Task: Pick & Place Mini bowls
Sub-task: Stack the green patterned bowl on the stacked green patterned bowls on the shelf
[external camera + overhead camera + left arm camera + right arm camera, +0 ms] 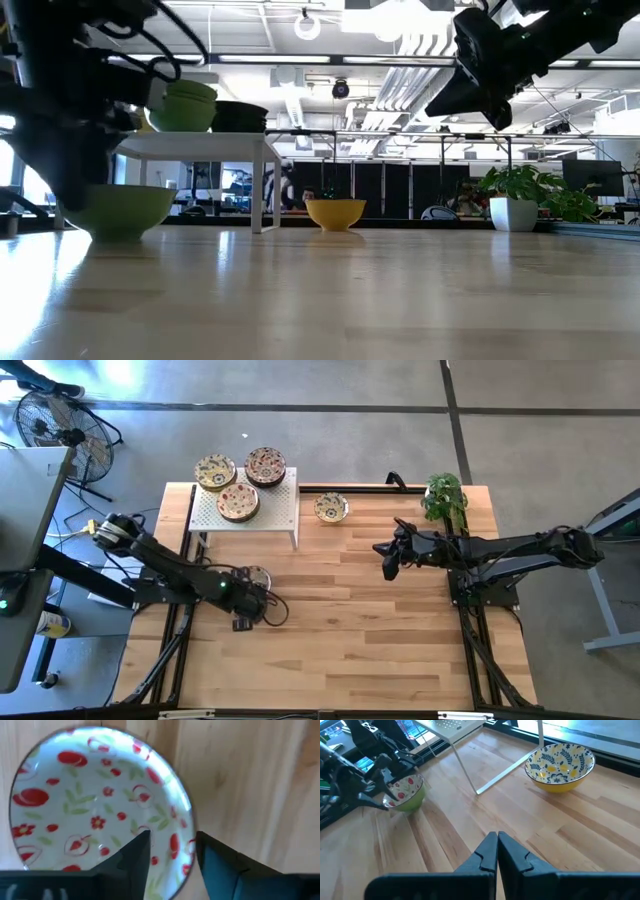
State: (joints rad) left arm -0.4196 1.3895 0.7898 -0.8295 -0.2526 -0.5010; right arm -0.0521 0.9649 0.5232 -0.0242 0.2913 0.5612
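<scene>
A mini bowl, green outside and white with red flowers inside (90,805), stands on its base on the table's left part (258,577) (120,210). My left gripper (172,837) is open and comes down over the bowl's rim, one finger inside and one outside. A yellow bowl with blue leaves (560,765) stands on the table (331,508) by the white rack (275,510). Three stacks of patterned bowls (240,503) rest on the rack. My right gripper (497,837) is shut on nothing and hovers over the table's right half (388,563). My left gripper stands astride the green bowl's rim (189,827), coming from above. One finger (137,852) is inside the hollow and one (220,865) is outside. A gap shows between the inner finger and the wall. Whether the outer finger touches, I cannot tell. The bowl stands on the table.
A potted plant (445,495) stands at the table's far right corner. The rack's legs (465,767) stand between the two table bowls. Bare wood fills the middle and near part of the table (350,640). A fan (50,425) stands on the floor beyond the far left corner.
</scene>
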